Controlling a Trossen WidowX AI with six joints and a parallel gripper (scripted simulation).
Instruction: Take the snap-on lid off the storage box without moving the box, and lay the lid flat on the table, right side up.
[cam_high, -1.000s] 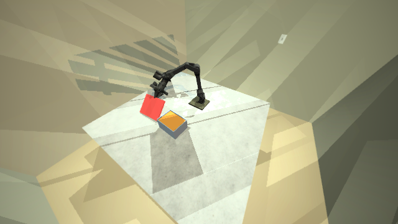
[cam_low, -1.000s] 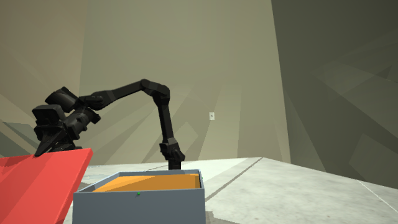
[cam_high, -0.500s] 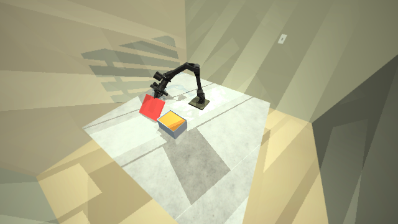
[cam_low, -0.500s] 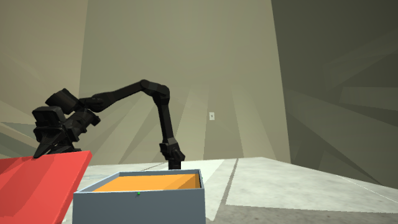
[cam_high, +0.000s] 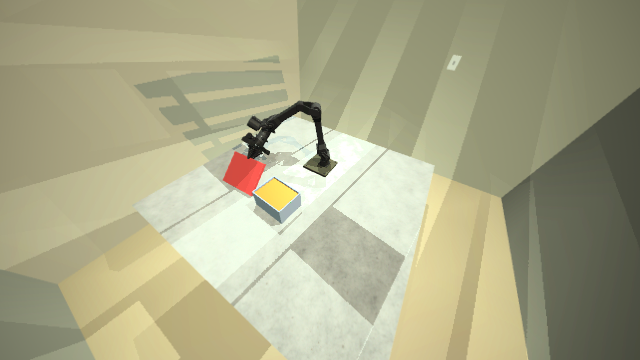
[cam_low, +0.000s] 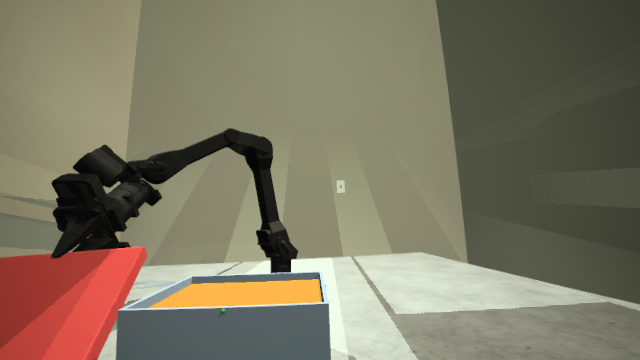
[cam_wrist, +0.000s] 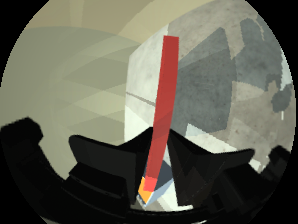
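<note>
The red lid (cam_high: 245, 173) (cam_low: 60, 305) (cam_wrist: 167, 85) is off the box, held by its upper edge and steeply tilted. My gripper (cam_high: 250, 156) (cam_low: 59, 255) (cam_wrist: 160, 131) is shut on that edge. The lid's lower part hangs low beside the box; whether it touches the table or the box, I cannot tell. The grey-blue storage box (cam_high: 266, 206) (cam_low: 225, 335) (cam_wrist: 165, 172) stands upright and open on the table (cam_high: 210, 255) (cam_low: 450, 285), with orange (cam_high: 277, 193) (cam_low: 240, 295) showing inside.
The arm's base plate (cam_high: 312, 167) stands on the table behind the box. The box is close beside the lid's lower right corner in the top view. The table's left edge lies beyond the lid. Walls stand behind and at the sides.
</note>
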